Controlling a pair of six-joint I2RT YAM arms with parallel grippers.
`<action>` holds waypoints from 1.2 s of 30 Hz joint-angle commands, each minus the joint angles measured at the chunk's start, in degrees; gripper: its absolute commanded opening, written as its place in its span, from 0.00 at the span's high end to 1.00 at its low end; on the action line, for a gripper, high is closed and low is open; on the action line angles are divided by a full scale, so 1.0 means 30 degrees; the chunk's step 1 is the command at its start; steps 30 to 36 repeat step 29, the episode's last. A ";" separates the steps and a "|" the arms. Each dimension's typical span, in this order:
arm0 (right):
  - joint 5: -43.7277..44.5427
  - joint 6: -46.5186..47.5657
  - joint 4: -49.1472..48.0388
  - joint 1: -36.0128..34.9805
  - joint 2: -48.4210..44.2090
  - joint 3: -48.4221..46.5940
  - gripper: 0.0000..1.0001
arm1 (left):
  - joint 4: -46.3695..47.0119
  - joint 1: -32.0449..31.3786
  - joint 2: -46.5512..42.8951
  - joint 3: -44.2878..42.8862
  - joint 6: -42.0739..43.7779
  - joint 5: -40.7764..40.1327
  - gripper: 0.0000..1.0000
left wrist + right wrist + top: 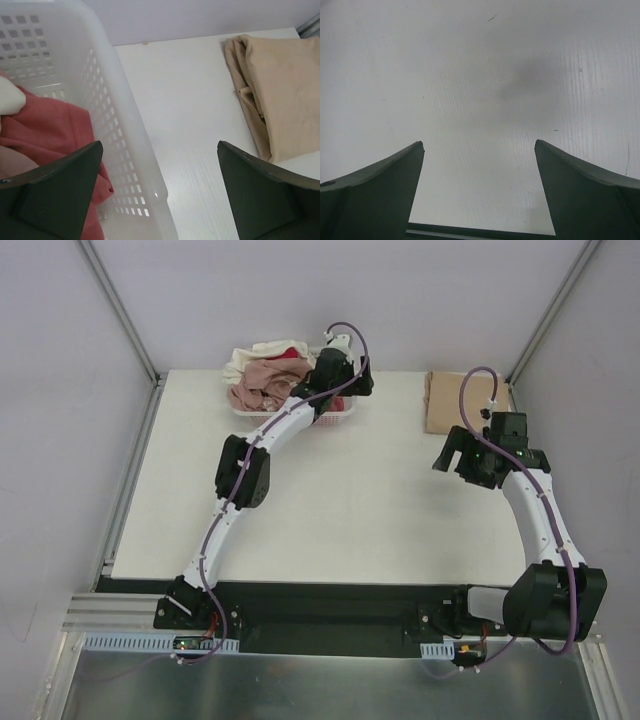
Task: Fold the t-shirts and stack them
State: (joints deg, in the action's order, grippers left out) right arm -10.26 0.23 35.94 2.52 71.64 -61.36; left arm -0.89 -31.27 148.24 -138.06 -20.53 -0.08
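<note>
Several t-shirts lie heaped in a white lattice basket (336, 420) at the back left: a dusty pink one (265, 380), a cream-white one (250, 355) and a red one (50, 130). A tan-beige t-shirt (450, 400) lies folded flat on the table at the back right, and its edge (280, 85) also shows in the left wrist view. My left gripper (350, 388) hangs open over the basket's right end, its jaws astride the basket wall (125, 125) and holding nothing (160, 144). My right gripper (455, 455) hovers open and empty (479, 142) above bare table, just in front of the tan shirt.
The white tabletop (350, 500) is bounded by grey walls and metal frame posts (120, 310) at the back corners. Both arm bases sit on the black rail (330, 615) at the near edge.
</note>
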 commanded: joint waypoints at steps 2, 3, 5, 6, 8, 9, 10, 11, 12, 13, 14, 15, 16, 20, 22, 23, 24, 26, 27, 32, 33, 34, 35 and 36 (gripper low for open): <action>-0.0327 0.0274 -0.0611 -0.0109 -0.0967 0.0297 0.03 | 0.0856 0.0051 -0.5608 0.2684 -0.0275 0.1578 0.00; -0.0561 0.0333 -0.0933 -0.0109 -0.1143 0.0617 0.03 | 0.0475 0.0051 -0.6428 0.3763 -0.0216 0.1723 0.01; -0.1235 0.0275 -0.1900 -0.0109 -0.1699 0.1000 0.03 | -0.1301 0.0051 -0.9064 0.4969 -0.0011 0.1842 0.00; -0.1412 0.0188 -0.2425 -0.0109 -0.2136 0.1291 0.03 | -0.1983 0.0051 -1.0987 0.6396 -0.0040 0.1668 0.01; -0.1384 0.0099 -0.2751 -0.0109 -0.2549 0.1586 0.03 | -0.3301 0.0051 -1.3163 0.8275 0.0077 0.0821 0.01; -0.1007 0.0070 -0.2782 -0.0109 -0.2870 0.1732 0.03 | -0.4091 0.0080 -1.5524 1.0780 -0.0068 0.0323 0.01; -0.0713 -0.0017 -0.2724 -0.0109 -0.2989 0.1879 0.03 | -0.4302 0.0080 -1.6708 1.2255 -0.0272 -0.1103 0.01; -0.0449 -0.0047 -0.2665 -0.0138 -0.3106 0.1996 0.03 | -0.4479 0.0109 -1.7851 1.3778 -0.0390 -0.1668 0.01; 0.0017 -0.0018 -0.2723 -0.0109 -0.3223 0.2084 0.03 | -0.5234 0.0139 -1.9950 1.6432 -0.0565 -0.2370 0.01; 0.0167 -0.0018 -0.2810 -0.0138 -0.3311 0.2462 0.03 | -0.5735 0.0168 -2.0928 1.7706 -0.1234 -0.3015 0.01; 0.0227 -0.0366 -0.3014 -0.0138 -0.3399 0.2698 0.03 | -0.6204 0.0400 -2.1837 2.0039 -0.1647 -0.3949 0.01; 0.0169 -0.0543 -0.3451 -0.0138 -0.3632 0.2962 0.03 | -0.7398 0.0606 -2.3413 2.1136 -0.2840 -0.4162 0.01; 0.0169 -0.0719 -0.3717 -0.0167 -0.3751 0.3544 0.03 | -0.7845 0.0869 -2.4154 2.2220 -0.3403 -0.4193 0.01; 0.0518 -0.1042 -0.4859 -0.0197 -0.4744 0.4866 0.03 | -0.9342 0.4112 -2.7375 2.7286 -0.5487 -0.2293 0.01; 0.0811 -0.1218 -0.5154 -0.0197 -0.5040 0.5306 0.03 | -0.9460 0.4969 -2.8054 2.8116 -0.5927 -0.2434 0.01; 0.0958 -0.1248 -0.5271 -0.0197 -0.5273 0.5627 0.03 | -0.9461 0.5176 -2.8434 2.8438 -0.5958 -0.2638 0.01; 0.1047 -0.1248 -0.5330 -0.0197 -0.5333 0.5688 0.03 | -0.9461 0.5294 -2.8467 2.8442 -0.5813 -0.2757 0.01; 0.1309 -0.1219 -0.5244 -0.0197 -0.5392 0.5747 0.03 | -0.9519 0.5295 -2.8235 2.8005 -0.5462 -0.2700 0.01; 0.1485 -0.1161 -0.5040 -0.0226 -0.5392 0.5747 0.03 | -0.9490 0.5295 -2.8088 2.7828 -0.5199 -0.2583 0.01; 0.1662 -0.1073 -0.4979 -0.0226 -0.5451 0.5777 0.03 | -0.9519 0.5353 -2.7389 2.7187 -0.4992 -0.2465 0.01; 0.1662 -0.1073 -0.4979 -0.0226 -0.5451 0.5777 0.03 | -0.9519 0.5353 -2.7389 2.7187 -0.4992 -0.2465 0.01; 0.1662 -0.1073 -0.4979 -0.0226 -0.5451 0.5777 0.03 | -0.9519 0.5353 -2.7389 2.7187 -0.4992 -0.2465 0.01; 0.1662 -0.1073 -0.4979 -0.0226 -0.5451 0.5777 0.03 | -0.9519 0.5353 -2.7389 2.7187 -0.4992 -0.2465 0.01; 0.1662 -0.1073 -0.4979 -0.0226 -0.5451 0.5777 0.03 | -0.9519 0.5353 -2.7389 2.7187 -0.4992 -0.2465 0.01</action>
